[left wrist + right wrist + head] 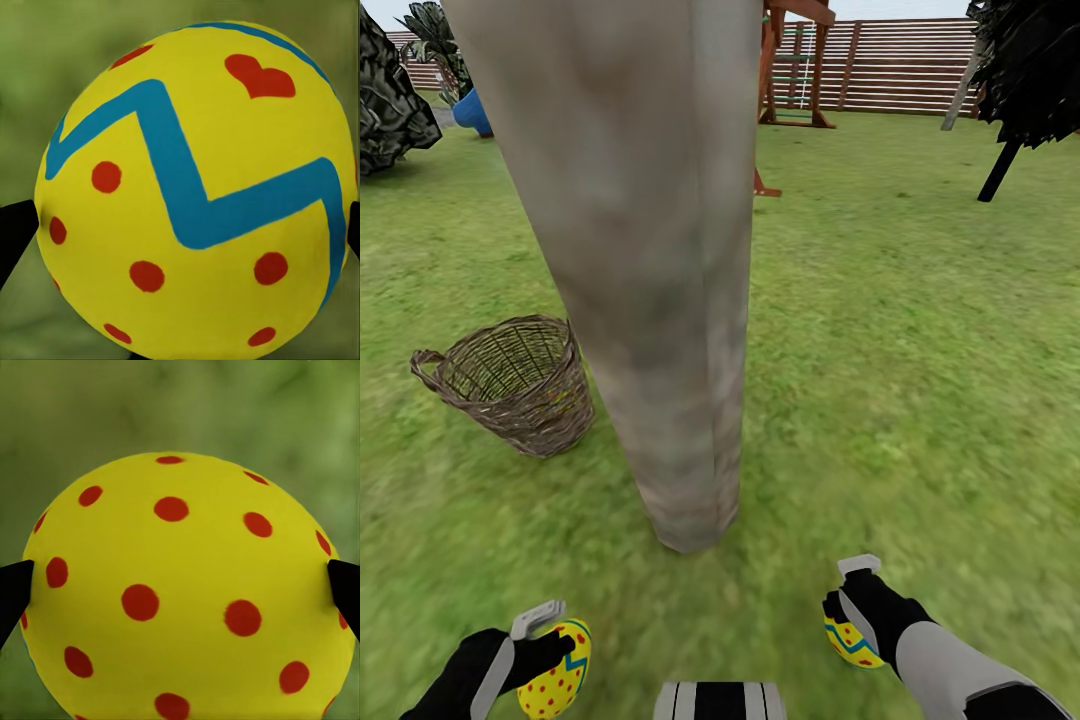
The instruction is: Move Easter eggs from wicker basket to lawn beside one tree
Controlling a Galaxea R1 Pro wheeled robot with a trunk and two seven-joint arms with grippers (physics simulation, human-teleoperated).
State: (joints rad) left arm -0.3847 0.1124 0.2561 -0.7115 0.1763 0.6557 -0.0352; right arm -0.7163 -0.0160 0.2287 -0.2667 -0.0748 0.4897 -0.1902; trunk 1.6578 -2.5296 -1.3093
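The thick pale grey-brown tree trunk [650, 270] rises from the lawn [920, 350] just ahead of me. Left of it stands the brown wicker basket [515, 385], tilted a little; a hint of yellow shows through its weave, but I cannot tell what lies inside. My left gripper [555, 650] is shut on a yellow Easter egg [558, 672] [195, 202] with red dots and a blue zigzag, low over the grass. On the other side, near the trunk's foot, my right gripper [852, 620] is shut on a second egg [848, 640] [187, 592].
A wooden play frame [792, 60] and a slatted fence [900, 60] stand at the back. Dark columnar trees [1025, 70] are at the far right and a dark shrub [390, 100] at the far left, with a blue slide [472, 112] behind.
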